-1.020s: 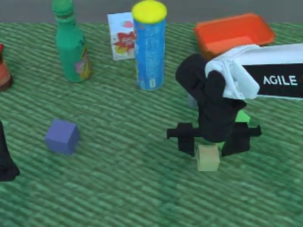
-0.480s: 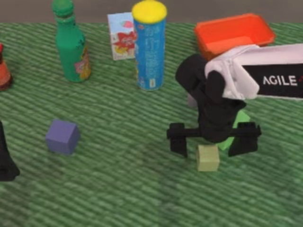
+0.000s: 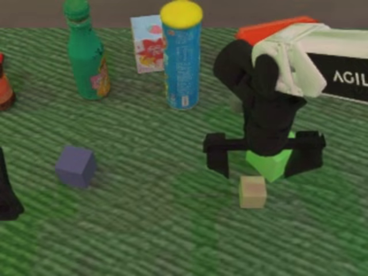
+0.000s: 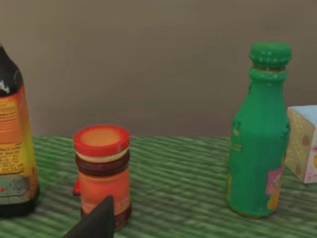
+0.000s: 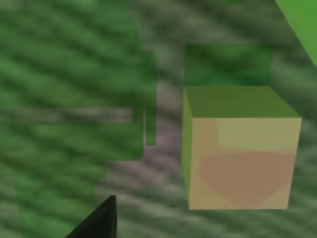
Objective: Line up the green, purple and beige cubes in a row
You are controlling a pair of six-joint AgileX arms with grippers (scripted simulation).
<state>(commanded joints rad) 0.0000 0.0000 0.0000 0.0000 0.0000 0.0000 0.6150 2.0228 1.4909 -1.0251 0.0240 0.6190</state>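
The right gripper [image 3: 263, 156] hangs over the right-centre of the worktop [image 3: 144, 230] with its fingers spread wide and nothing between them. The green cube [image 3: 269, 162] sits under the wrist and partly hidden by it, and the beige cube [image 3: 252, 191] lies just nearer the camera, close beside the green one; whether the two touch cannot be told from above. In the right wrist view the beige cube [image 5: 241, 148] fills much of the picture, with a corner of the green cube [image 5: 301, 25] at the edge. The purple cube [image 3: 75, 165] stands well apart, over on the left, nearer than the green bottle [image 3: 86, 52]. The left gripper [image 3: 7, 198] is parked at the left edge; whether it is spread or closed cannot be told.

Two cubes appear placed, so the step in hand looks like clearing away from the pair so the purple cube can be fetched. To do this well, the right arm should rise straight up before moving sideways: the spread fingers flank the green cube, and a sideways drag could knock it or nudge the beige cube out of line. The purple cube lies on the left arm's side, so that arm seems the natural one to reach it, approaching from above with fingers square to two opposite faces. The blue canister [image 3: 181, 54] and orange-red tub [image 3: 270, 29] stand at the far side, clear of the row.
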